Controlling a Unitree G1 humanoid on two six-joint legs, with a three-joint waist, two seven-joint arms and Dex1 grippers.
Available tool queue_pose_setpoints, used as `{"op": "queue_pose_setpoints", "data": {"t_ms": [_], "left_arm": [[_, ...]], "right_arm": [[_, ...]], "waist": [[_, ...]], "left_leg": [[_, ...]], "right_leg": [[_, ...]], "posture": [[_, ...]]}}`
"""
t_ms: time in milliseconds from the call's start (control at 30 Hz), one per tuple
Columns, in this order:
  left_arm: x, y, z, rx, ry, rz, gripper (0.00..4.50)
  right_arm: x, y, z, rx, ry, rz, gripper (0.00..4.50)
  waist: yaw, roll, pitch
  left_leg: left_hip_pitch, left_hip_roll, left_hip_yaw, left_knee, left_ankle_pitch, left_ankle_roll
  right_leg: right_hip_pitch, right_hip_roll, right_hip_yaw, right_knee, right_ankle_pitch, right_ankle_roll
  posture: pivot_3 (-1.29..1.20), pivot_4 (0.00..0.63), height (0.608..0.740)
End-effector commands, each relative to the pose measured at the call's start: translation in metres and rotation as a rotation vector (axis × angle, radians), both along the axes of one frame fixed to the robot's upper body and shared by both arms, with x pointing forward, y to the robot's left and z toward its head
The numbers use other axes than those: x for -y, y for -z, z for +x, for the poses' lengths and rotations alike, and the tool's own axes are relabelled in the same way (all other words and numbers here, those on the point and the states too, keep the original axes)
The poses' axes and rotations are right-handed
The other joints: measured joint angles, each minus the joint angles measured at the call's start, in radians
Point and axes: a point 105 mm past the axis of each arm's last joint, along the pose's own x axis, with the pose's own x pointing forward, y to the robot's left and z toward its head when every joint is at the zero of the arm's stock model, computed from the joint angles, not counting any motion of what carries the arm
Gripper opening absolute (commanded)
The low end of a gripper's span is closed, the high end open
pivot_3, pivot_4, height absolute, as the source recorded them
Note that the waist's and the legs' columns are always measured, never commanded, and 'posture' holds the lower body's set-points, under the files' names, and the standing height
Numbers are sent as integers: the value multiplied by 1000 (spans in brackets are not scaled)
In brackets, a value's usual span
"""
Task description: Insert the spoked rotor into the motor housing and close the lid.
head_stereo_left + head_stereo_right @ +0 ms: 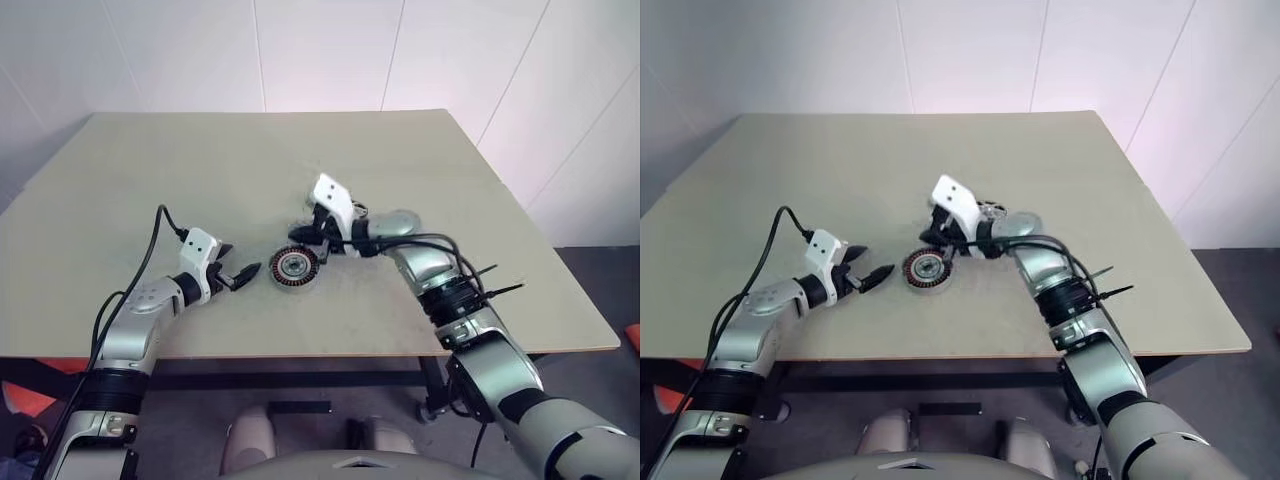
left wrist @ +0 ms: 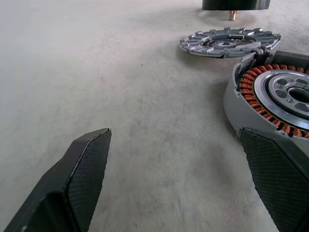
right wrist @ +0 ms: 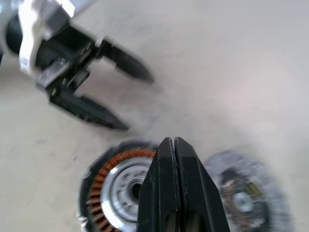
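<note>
Left wrist view: motor housing (image 2: 270, 104) sat on the table (image 2: 120, 96), spoked rotor (image 2: 285, 92) not yet inside its copper windings. Lid (image 2: 229, 41) lay flat just beyond, uncovered. Left gripper (image 1: 243, 275) stood wide apart beside the housing, holding nothing. Right gripper (image 3: 174, 150) hung above the housing, fingers pressed together, empty.

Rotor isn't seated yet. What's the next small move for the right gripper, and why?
Probably open the right gripper and swing it to the rotor: it hangs shut and empty over the housing, and the rotor still has to go in before the lid.
</note>
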Motion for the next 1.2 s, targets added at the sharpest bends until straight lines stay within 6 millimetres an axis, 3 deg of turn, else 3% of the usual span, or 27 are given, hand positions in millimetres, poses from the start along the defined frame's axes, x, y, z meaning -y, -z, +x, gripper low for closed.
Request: {"op": "queue_pose_setpoints", "data": {"t_ms": [33,133,300,467,633,867,933,1033,1200], "left_arm": [[0,-14,5,56,4,6,4500],[1,-13,5,54,7,6,4500],[1,-13,5,52,12,8,4500],[2,-14,7,53,14,10,4500],[2,-14,7,53,16,12,4500],[1,-13,6,53,12,19,4500],[0,-13,6,52,13,25,4500],[0,-13,6,52,15,32,4500],[0,-12,5,50,16,33,4500]], "right_arm": [[21,-13,20,82,108,-6,13],[48,-3,37,103,220,-57,187],[88,-1,60,208,398,-141,1529],[101,3,66,261,434,-197,1529],[100,9,66,234,437,-189,1529],[107,-31,81,-401,663,485,1529],[118,-32,85,-606,762,636,1529],[134,-17,86,-810,908,724,1529],[137,0,75,-920,950,685,1529]], "waist": [[0,0,0],[1,0,0],[0,0,0],[-3,0,0],[-2,0,0],[1,2,1],[4,2,1],[8,2,1],[6,4,2]], "left_leg": [[0,0,0,0,0,0],[0,0,1,0,0,0],[-1,-1,1,0,1,-2],[-2,0,2,0,2,-3],[-2,0,2,0,1,-1],[-2,0,2,0,1,-1],[-2,0,2,0,1,-1],[-2,0,2,0,1,-2],[-6,0,3,0,3,-5]], "right_leg": [[0,0,0,0,0,0],[0,0,0,0,0,0],[0,0,0,0,0,0],[-2,1,0,0,0,0],[-2,2,0,0,0,0],[-2,2,0,1,1,-1],[-2,2,0,1,0,-1],[-1,2,-1,0,0,-1],[-6,2,-1,1,0,-1]], "posture": [[0,0,740],[0,0,740],[0,0,740],[0,0,740],[0,0,740],[0,0,740],[0,0,740],[0,0,740],[0,0,740]]}}
